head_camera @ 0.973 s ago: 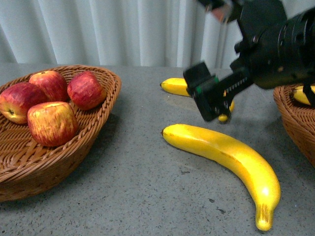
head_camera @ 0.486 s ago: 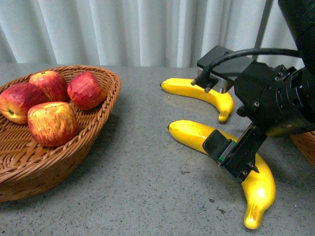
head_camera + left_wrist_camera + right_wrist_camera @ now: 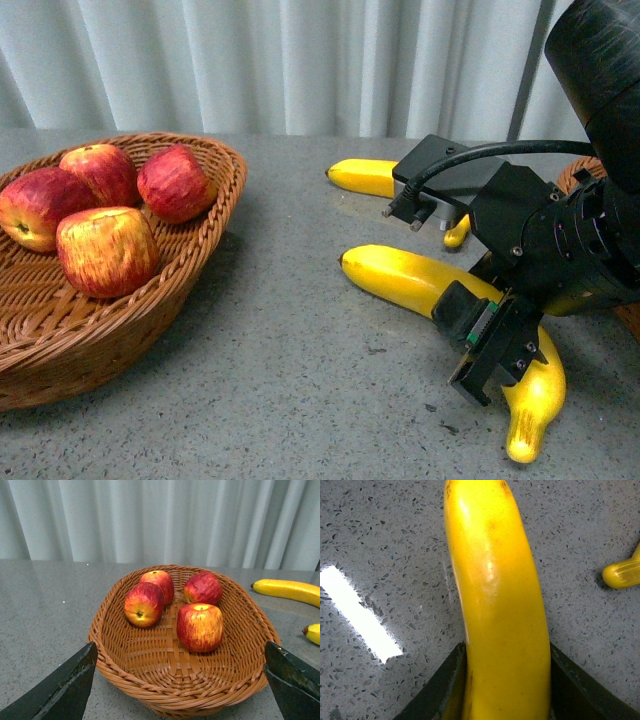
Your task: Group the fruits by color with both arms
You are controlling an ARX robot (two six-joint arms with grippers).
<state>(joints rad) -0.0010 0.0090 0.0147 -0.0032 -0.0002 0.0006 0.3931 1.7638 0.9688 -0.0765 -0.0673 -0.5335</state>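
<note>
My right gripper [image 3: 497, 345] is closing on the near banana [image 3: 410, 277], which lies on the grey table; in the right wrist view the banana [image 3: 495, 605] fills the gap between both fingers. A second banana [image 3: 362, 175] lies behind, partly hidden by the arm. Several red apples [image 3: 105, 250] sit in the left wicker basket [image 3: 215, 215]. My left gripper [image 3: 180, 690] is open, its fingers [image 3: 65, 687] spread wide in front of that basket [image 3: 185, 680], above the table. The apples [image 3: 200, 627] show inside it.
A second wicker basket [image 3: 572, 178] stands at the right behind my right arm, mostly hidden. A white curtain runs along the table's back edge. The tip of the far banana [image 3: 622, 575] lies near the other one.
My right arm came down from above the far banana onto the near banana and is closing on it. The near banana shifted slightly. The left side is unchanged.
</note>
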